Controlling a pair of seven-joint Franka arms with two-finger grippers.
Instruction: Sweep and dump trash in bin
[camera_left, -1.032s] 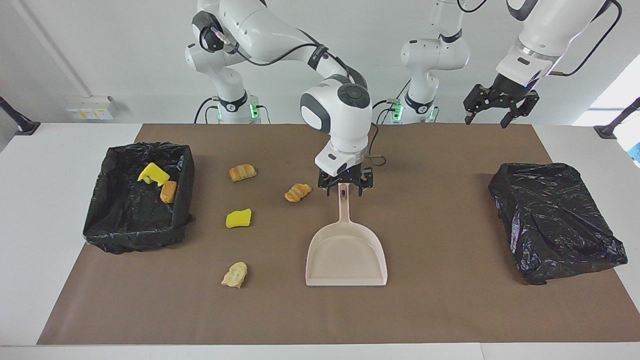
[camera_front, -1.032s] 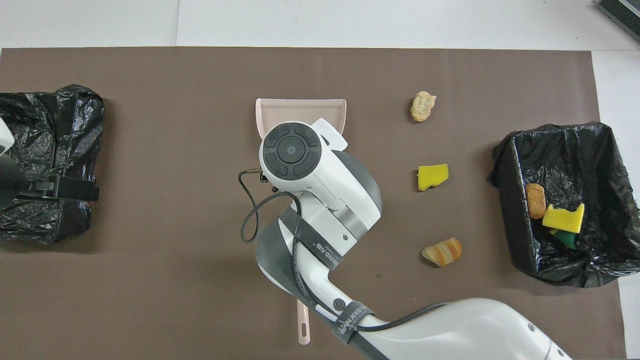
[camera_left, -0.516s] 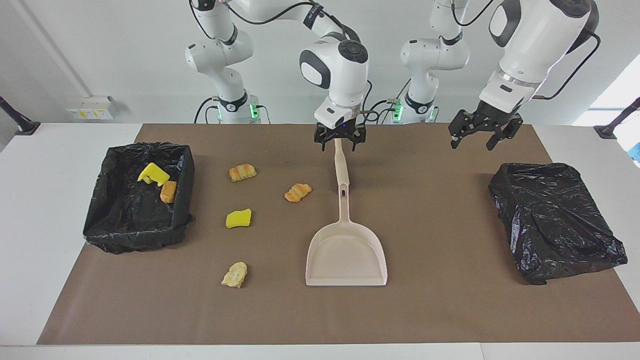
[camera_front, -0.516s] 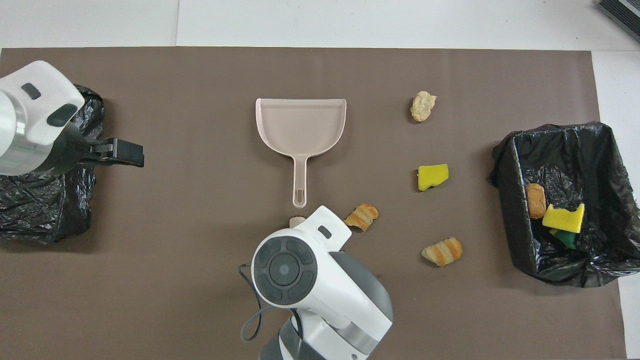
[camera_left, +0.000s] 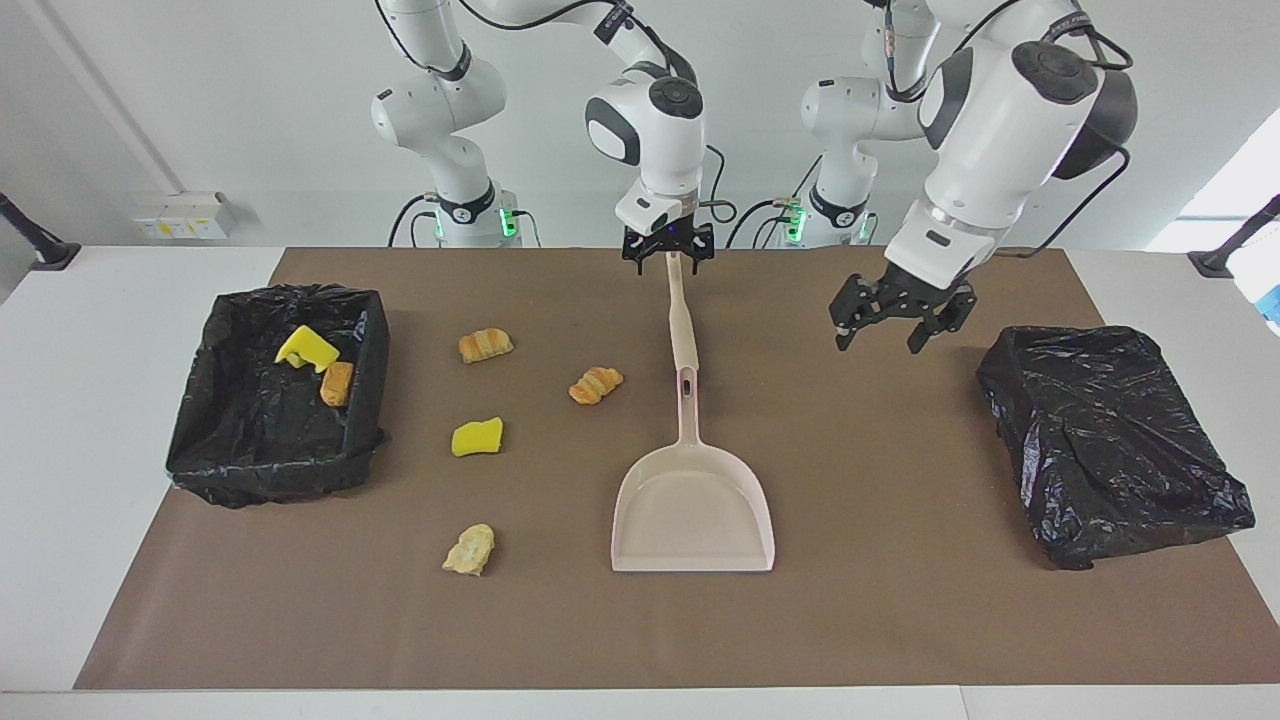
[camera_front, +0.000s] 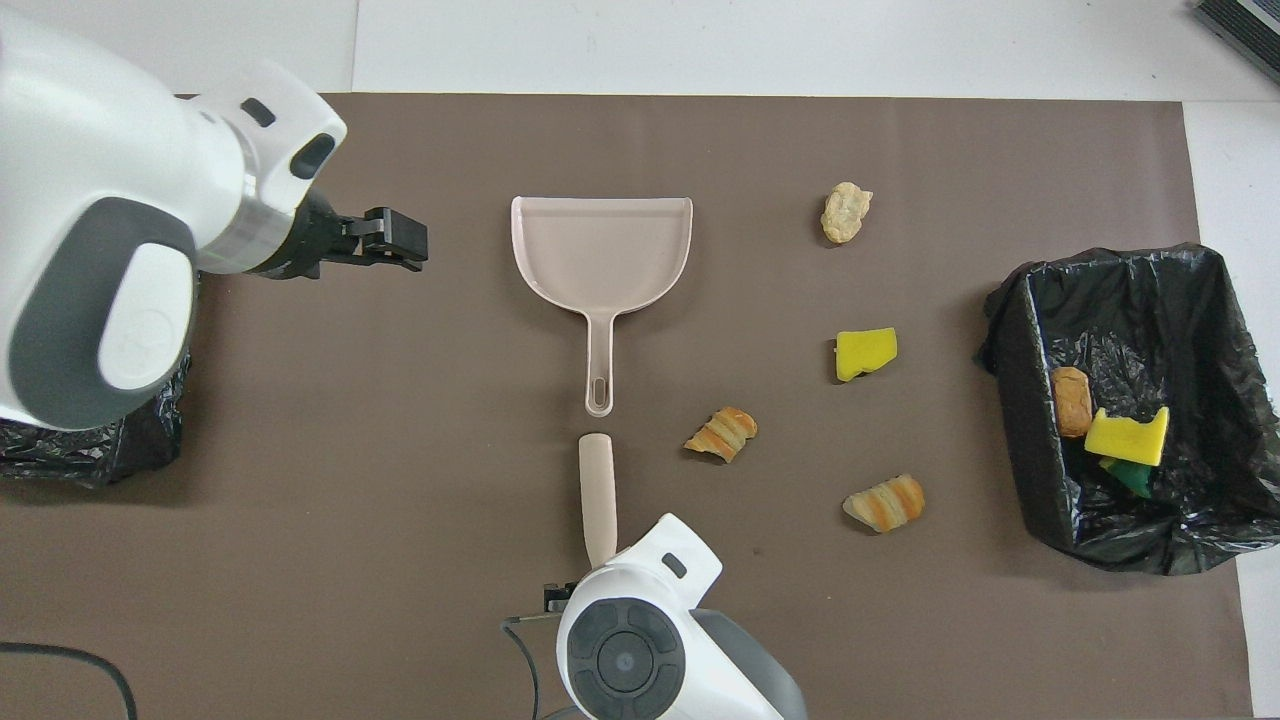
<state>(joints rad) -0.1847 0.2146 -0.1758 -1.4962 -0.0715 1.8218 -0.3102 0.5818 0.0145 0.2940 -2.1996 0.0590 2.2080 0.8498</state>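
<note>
Loose trash lies on the brown mat: two croissant pieces (camera_left: 486, 345) (camera_left: 596, 385), a yellow sponge (camera_left: 477, 437) and a pale bread scrap (camera_left: 469, 549). The black-lined bin (camera_left: 270, 480) at the right arm's end holds a yellow sponge (camera_left: 307, 347) and a bread piece (camera_left: 337, 383). A beige dustpan (camera_left: 693, 510) lies mid-mat, its handle toward the robots, with the beige brush (camera_left: 680, 320) in line with it. My right gripper (camera_left: 668, 250) is open over the brush's end nearest the robots. My left gripper (camera_left: 893, 312) hangs open and empty over bare mat.
A crumpled black bag (camera_left: 1110, 440) lies at the left arm's end of the table. From overhead the left arm covers most of that bag, and the right wrist (camera_front: 625, 650) hides its own gripper and the brush's near end.
My right gripper drew back from the dustpan handle's tip along the brush toward the robots. My left arm swung in from its end of the table and came lower over the mat.
</note>
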